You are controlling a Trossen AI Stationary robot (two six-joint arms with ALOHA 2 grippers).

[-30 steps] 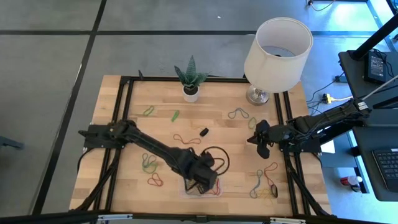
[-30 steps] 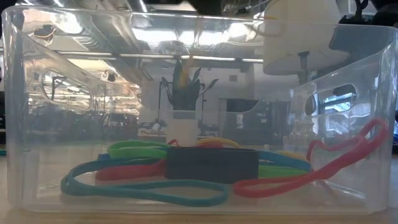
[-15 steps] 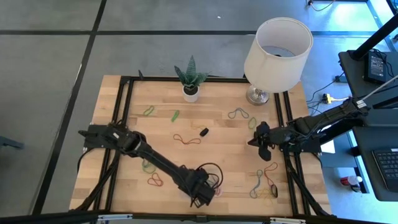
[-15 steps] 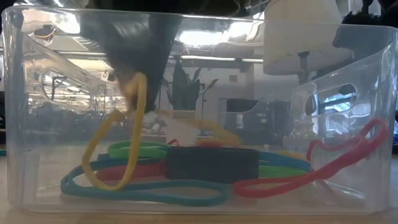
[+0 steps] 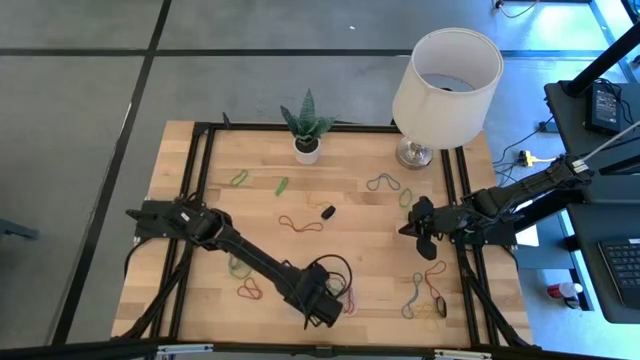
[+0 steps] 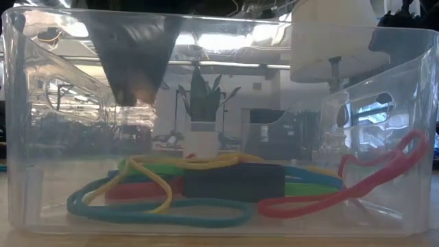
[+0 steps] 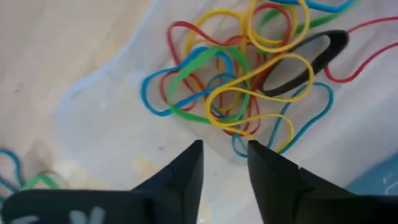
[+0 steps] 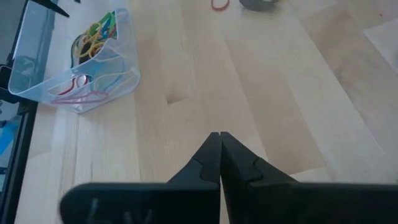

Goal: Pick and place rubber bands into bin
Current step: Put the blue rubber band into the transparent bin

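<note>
Just released, a yellow rubber band lay in the bin, directly below the left gripper. Its fingers had parted and held nothing. One more band was delivered, it seemed.

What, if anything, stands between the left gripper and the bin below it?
Nothing visible does. The left gripper hangs open directly over the bin, above the loose rubber bands piled inside.

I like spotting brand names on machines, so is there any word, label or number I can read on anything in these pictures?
None can be read.
Pale marks on the left claw's wrist body: too blurred to read.
Bin, lamp, plant pot: no text visible.
</note>
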